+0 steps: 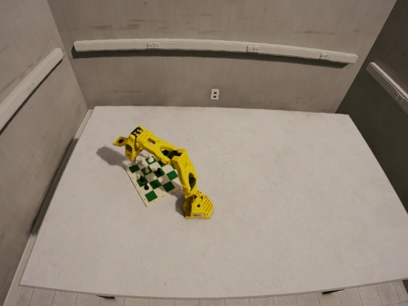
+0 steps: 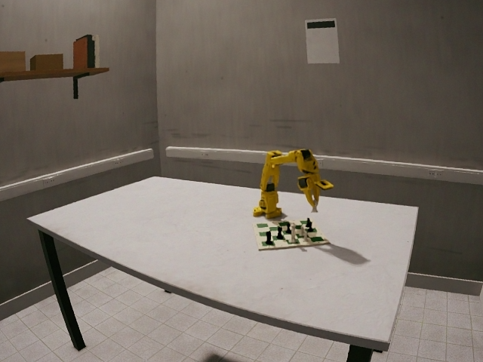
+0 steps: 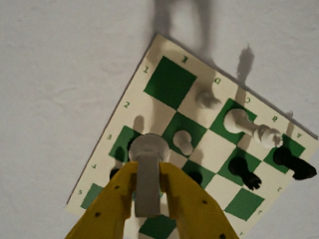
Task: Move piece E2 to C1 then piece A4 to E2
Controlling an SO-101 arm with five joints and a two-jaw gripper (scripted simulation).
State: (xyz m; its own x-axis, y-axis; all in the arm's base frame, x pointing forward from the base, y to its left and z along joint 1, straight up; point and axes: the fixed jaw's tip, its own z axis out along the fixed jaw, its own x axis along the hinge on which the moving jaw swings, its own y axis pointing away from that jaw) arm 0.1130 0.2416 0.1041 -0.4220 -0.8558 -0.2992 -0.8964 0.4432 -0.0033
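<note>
Small yellow arm with dark joints

The arm (image 1: 164,154) was bright yellow plastic throughout, built of blocky segments with black panels set into the joints and a black patch at the wrist end. Its base (image 1: 198,206) was a squat yellow block whose top was dotted with rows of small holes, with one larger round hole on its side. In the wrist view, the gripper (image 3: 148,199) showed two yellow tapering fingers, each marked with small dark screw holes.

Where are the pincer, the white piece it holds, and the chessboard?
pincer (image 3: 148,196), wrist view, between its yellow tips.
white piece (image 3: 149,147), wrist view, on its round base.
chessboard (image 3: 169,82), wrist view, on a bare green corner square.
</note>
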